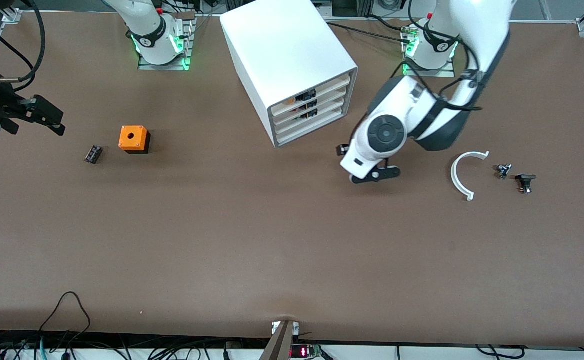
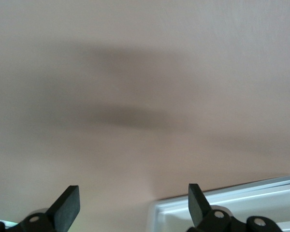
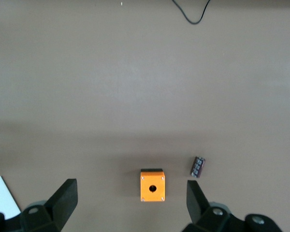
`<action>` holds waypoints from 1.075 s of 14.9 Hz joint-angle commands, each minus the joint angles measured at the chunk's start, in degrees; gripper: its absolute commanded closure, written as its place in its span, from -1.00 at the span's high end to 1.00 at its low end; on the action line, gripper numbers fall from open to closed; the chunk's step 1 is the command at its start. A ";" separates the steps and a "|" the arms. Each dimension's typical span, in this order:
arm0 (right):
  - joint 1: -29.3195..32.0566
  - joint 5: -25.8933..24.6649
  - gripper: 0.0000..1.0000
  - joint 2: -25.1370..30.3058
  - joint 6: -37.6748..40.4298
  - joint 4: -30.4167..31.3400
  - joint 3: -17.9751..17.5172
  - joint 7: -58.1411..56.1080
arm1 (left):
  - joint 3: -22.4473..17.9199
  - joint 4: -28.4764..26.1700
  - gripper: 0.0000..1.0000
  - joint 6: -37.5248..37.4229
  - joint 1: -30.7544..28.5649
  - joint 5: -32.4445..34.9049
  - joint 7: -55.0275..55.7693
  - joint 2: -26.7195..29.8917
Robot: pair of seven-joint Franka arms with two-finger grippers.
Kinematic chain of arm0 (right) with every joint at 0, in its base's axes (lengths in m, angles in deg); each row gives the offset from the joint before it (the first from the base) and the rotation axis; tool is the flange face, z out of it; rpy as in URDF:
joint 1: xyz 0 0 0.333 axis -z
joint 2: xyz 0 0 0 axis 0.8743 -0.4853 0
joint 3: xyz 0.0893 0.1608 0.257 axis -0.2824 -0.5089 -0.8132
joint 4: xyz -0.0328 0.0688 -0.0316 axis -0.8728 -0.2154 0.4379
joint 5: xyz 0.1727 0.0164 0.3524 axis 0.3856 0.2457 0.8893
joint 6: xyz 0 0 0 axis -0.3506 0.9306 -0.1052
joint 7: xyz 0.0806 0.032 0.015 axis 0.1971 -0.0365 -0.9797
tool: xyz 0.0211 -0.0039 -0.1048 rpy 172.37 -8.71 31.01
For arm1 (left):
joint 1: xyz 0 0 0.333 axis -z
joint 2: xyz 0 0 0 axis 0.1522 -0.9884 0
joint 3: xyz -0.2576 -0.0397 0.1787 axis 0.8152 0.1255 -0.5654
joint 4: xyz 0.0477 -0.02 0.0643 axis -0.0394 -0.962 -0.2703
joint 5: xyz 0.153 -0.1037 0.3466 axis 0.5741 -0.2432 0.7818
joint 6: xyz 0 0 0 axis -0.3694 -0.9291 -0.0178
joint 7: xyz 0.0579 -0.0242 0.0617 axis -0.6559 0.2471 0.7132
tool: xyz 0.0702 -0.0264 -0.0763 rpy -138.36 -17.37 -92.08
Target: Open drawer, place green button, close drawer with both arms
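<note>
Left gripper (image 2: 134,200) low over the table (image 1: 292,240), just in front of the cabinet (image 1: 287,55), fingers (image 2: 67,205) spread wide, gripping nothing. Third drawer (image 1: 317,119) down shut. Button (image 1: 503,170) lying on the table toward the left arm's end, between a white curved strip (image 1: 458,175) and a black button (image 1: 524,182). Right gripper (image 1: 47,117) waiting over the right arm's end, open and empty, near an orange box (image 1: 134,138) and a small black part (image 1: 93,153).
</note>
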 commanded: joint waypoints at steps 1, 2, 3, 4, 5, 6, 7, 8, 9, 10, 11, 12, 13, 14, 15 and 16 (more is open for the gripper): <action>0.99 0.92 1.00 -0.23 5.19 -1.80 -0.86 -0.83 | 0.07 7.40 0.98 -6.97 -2.31 6.02 -9.90 0.39; 0.99 1.10 1.00 0.03 5.82 -1.80 -0.86 -0.83 | 0.25 8.38 0.98 -7.50 -4.24 6.21 -12.54 1.34; 0.99 1.71 1.00 0.04 6.08 -1.80 -0.86 -0.83 | 0.25 8.65 0.98 -7.59 -6.09 6.39 -14.75 2.66; 0.99 1.80 1.00 0.12 6.43 -1.80 -0.78 -0.75 | 0.07 8.83 0.98 -7.60 -7.50 6.39 -16.86 3.89; 1.07 1.89 1.00 0.12 7.13 -1.71 -0.69 -0.83 | 0.07 9.78 0.98 -7.60 -9.51 6.39 -18.70 5.21; 1.07 1.98 1.00 0.12 8.27 -1.79 -0.69 -0.66 | 0.16 11.19 0.98 -7.94 -11.27 6.22 -20.72 6.00; 1.07 1.98 1.00 0.12 8.02 -1.80 -0.69 -0.83 | 0.07 12.16 0.98 -8.30 -13.38 5.34 -23.09 7.06; 0.99 2.07 1.00 0.12 7.76 -1.80 -0.69 -0.75 | -0.54 12.25 0.98 -8.21 -15.14 4.03 -26.68 8.46; 1.07 2.15 1.00 0.12 7.67 -1.97 -0.78 -0.83 | -3.15 11.38 0.98 -7.95 -15.07 2.10 -30.46 10.91; 1.07 2.42 1.00 0.12 7.49 -2.15 -0.86 -0.75 | -7.36 10.94 0.98 -7.77 -14.46 0.08 -33.02 12.59; 0.99 2.94 1.00 0.12 7.49 -2.23 -0.69 -0.66 | -11.31 8.76 0.98 -7.51 -12.63 -2.37 -35.05 15.04; 1.07 3.29 1.00 -0.05 7.14 -2.24 -0.52 -0.74 | -14.14 6.56 0.98 -7.42 -11.74 -2.75 -37.16 17.59; 1.16 3.38 1.00 -0.05 6.53 -2.24 -0.43 -0.74 | -15.65 4.54 0.98 -7.33 -10.86 -2.75 -39.53 19.96; 1.08 3.39 1.00 -0.05 6.53 -2.32 -0.43 -0.74 | -17.05 2.69 0.98 -6.90 -9.46 -3.01 -39.29 21.99; 1.07 3.39 1.00 -0.05 6.53 -2.32 -0.43 -0.66 | -19.42 1.20 0.98 -5.59 -7.36 -2.93 -39.20 23.57; 1.07 3.39 1.00 0.03 6.53 -2.50 -0.43 -0.74 | -21.27 0.48 0.98 -3.92 -6.03 -3.10 -39.98 24.46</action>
